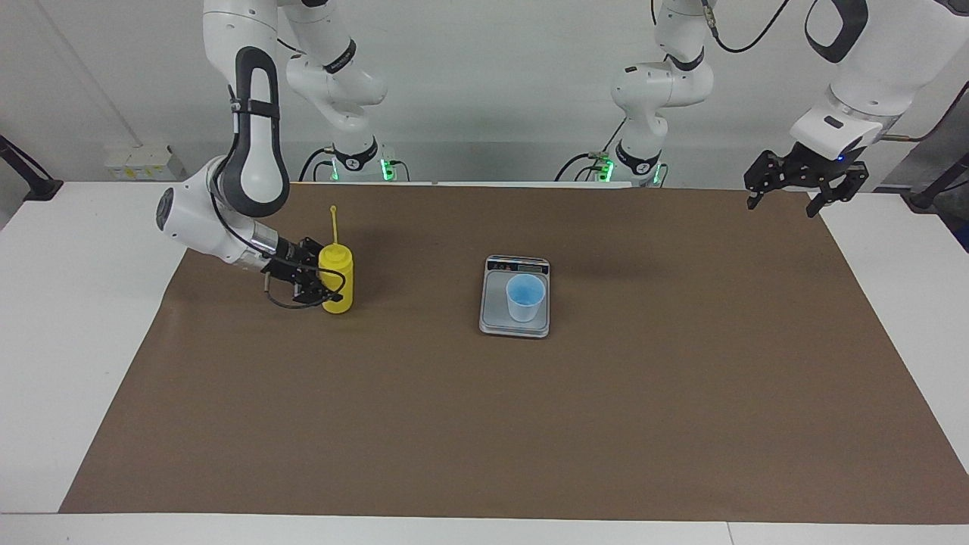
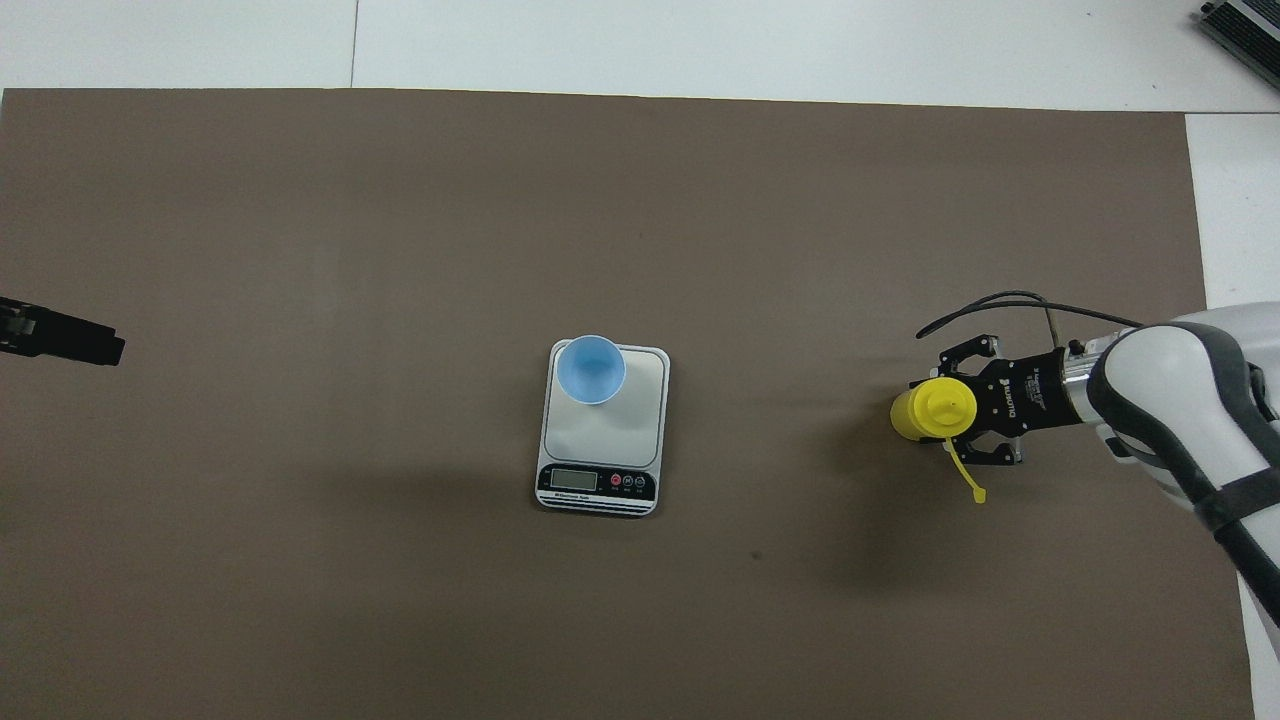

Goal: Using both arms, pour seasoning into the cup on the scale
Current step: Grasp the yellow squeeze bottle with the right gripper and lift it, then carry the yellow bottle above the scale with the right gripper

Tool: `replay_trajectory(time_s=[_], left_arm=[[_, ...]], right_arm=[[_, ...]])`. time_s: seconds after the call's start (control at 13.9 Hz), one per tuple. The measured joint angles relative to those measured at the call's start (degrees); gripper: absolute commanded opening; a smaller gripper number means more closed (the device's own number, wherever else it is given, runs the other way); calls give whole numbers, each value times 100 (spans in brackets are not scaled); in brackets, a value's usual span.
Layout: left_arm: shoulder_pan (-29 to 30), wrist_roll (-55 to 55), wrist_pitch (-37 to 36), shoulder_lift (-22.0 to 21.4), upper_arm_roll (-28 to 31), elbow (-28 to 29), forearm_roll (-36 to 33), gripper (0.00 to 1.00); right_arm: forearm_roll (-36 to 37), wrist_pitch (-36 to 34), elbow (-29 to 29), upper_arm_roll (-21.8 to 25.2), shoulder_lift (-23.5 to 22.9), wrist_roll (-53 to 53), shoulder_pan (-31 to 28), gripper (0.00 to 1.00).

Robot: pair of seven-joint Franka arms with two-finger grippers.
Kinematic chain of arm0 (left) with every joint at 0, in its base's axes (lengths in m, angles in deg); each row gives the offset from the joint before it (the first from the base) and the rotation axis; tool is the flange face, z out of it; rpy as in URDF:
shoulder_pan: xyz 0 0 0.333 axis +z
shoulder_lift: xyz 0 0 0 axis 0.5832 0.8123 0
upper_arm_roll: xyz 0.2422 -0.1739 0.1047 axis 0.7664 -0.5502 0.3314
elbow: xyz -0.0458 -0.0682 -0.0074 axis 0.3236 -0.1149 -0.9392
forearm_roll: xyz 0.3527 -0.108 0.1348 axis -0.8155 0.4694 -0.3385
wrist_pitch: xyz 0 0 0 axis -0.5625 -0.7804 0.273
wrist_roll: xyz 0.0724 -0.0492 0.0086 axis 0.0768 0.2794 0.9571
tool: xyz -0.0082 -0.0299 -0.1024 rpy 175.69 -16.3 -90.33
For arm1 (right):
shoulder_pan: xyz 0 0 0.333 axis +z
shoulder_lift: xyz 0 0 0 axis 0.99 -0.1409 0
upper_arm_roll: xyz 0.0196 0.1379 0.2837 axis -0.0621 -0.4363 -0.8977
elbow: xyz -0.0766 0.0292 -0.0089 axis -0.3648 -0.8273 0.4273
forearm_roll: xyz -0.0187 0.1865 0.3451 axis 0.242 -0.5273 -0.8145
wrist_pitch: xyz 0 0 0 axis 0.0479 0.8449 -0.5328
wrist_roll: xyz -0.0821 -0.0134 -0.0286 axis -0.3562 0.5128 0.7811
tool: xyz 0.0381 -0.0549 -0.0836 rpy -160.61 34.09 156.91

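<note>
The yellow seasoning bottle (image 1: 338, 266) stands upright on the brown mat toward the right arm's end of the table, its cap strap sticking up; it also shows in the overhead view (image 2: 920, 412). My right gripper (image 1: 325, 286) reaches in low and at a slant and sits around the bottle's lower body (image 2: 950, 410). The light-blue cup (image 1: 525, 297) stands upright on the silver scale (image 1: 496, 318) in the middle of the mat, on the part of the platform (image 2: 630, 425) farthest from the display; the cup (image 2: 590, 368) looks empty. My left gripper (image 1: 783, 198) waits open, raised over the mat's edge at the left arm's end (image 2: 60, 338).
A brown mat (image 1: 484, 424) covers most of the white table (image 1: 45, 363). The scale's display strip (image 2: 597, 483) faces the robots. A dark cable (image 2: 1000, 300) loops off the right wrist beside the bottle.
</note>
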Motion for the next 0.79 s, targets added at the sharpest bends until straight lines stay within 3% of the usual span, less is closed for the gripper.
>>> replay_trajectory(time_s=[0.36,0.65,0.79], left_arm=[[20,285,93,-2,46,-71,234,100],[18,291,93,-1,16,-54,240,100],[18,293,90,-1,6,-40,241,100]], right_arm=[[285,878,-399,-28,34,-1884,1183,0],[2337,933,-1145,-45,-38,-3880,2155,0],[2972,834,-1525,-45,-154,-4577,2444,0]])
